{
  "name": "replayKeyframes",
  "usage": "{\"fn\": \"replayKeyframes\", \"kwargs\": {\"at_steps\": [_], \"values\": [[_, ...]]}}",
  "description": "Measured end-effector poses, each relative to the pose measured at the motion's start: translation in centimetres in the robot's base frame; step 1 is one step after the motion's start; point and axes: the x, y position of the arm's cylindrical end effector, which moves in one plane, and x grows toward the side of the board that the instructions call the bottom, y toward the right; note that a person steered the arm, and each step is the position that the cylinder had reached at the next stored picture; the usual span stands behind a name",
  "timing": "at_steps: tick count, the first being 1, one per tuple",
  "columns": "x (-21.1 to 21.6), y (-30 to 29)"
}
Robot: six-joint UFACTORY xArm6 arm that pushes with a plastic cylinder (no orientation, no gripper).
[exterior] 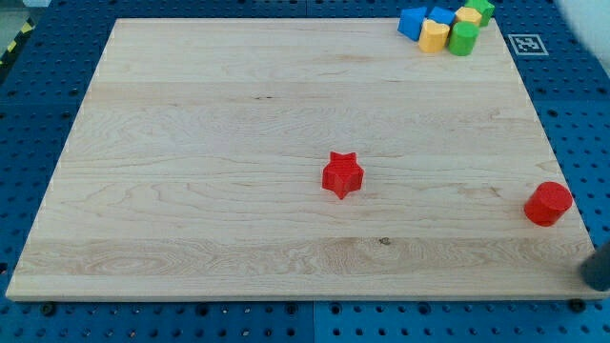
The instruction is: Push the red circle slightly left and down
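Observation:
The red circle (pixel 548 203), a short cylinder, stands near the right edge of the wooden board (pixel 191 143). A red star (pixel 342 175) lies near the board's middle, well to the left of the circle. A dark, blurred shape at the view's right edge is my rod; my tip (pixel 593 283) is below and to the right of the red circle, just off the board's lower right corner and apart from the circle.
A tight cluster sits at the board's top right corner: two blue blocks (pixel 412 21), two yellow blocks (pixel 434 37) and two green blocks (pixel 463 39). A black-and-white marker (pixel 526 44) lies beside it. A blue perforated table (pixel 581 95) surrounds the board.

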Motion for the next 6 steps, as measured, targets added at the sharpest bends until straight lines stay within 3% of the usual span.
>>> {"fn": "replayKeyframes", "kwargs": {"at_steps": [1, 2, 4, 5, 6], "values": [[-1.5, 3.7], [-6.2, 3.6], [-10.6, -7.3], [-10.5, -7.2], [-8.0, -2.8]]}}
